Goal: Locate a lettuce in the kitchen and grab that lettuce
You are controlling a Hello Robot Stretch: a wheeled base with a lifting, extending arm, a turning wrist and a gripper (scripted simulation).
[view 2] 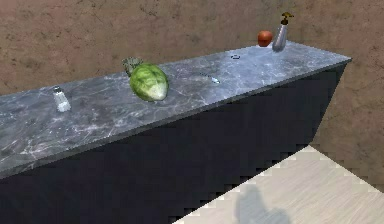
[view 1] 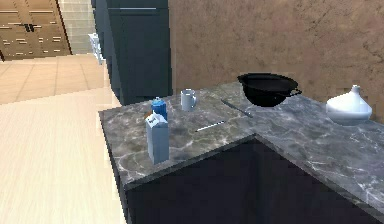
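Note:
A green lettuce lies on the dark marble counter in the arm side view, left of the middle, with a leafy stalk end pointing up and left. It rests on the countertop, a little back from the front edge.
On the same counter stand a small shaker at the left and a red apple beside a bottle at the far right. The forward view has an L-shaped counter with a blue carton, a mug, a black pan, a white vase, and a dark fridge behind.

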